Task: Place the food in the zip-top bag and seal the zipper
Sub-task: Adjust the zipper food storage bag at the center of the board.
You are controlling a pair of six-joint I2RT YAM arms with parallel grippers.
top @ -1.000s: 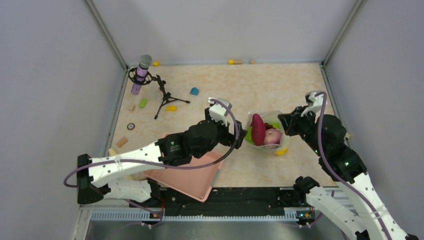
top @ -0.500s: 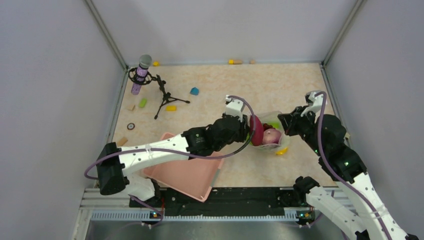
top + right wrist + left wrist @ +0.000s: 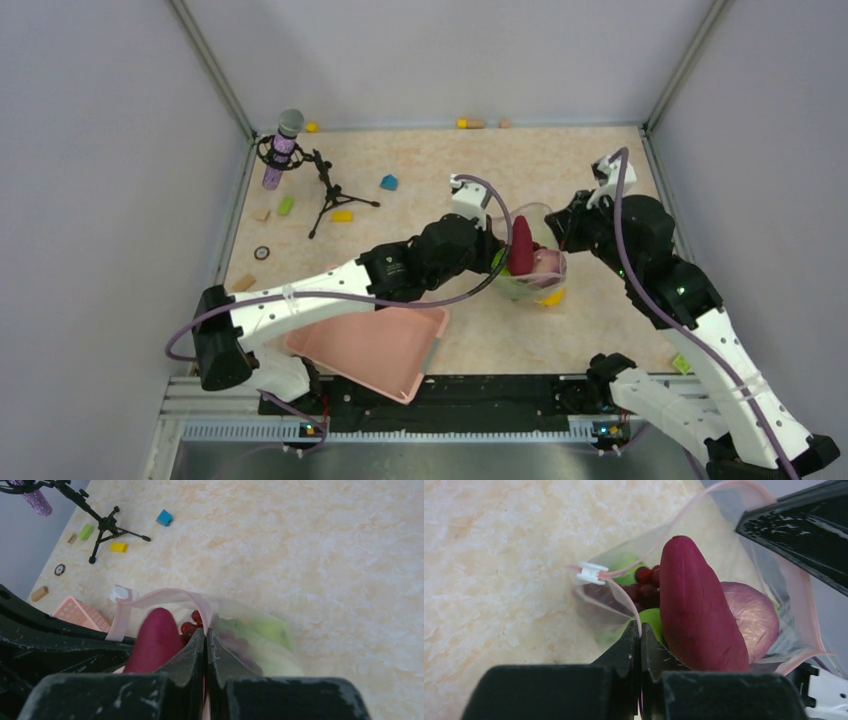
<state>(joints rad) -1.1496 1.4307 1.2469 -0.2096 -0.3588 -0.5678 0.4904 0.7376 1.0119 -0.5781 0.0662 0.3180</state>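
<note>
Bag [image 3: 729, 540] in both grippers now, sweet potato [image 3: 696, 605] inside

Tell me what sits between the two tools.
The clear bag, its pink mouth strip pinched by the left tool and right tool. In the gap: sweet potato and purple onion, plain in top and left wrist views.

A pale, stone-speckled table [image 3: 560, 170] lies under the left gripper [image 3: 640, 640] and the right gripper [image 3: 205, 637]. Plain grey walls [image 3: 450, 50] stand beyond them and out to both sides. Metal posts [image 3: 212, 70] mark the far corners. The light is soft and even.
</note>
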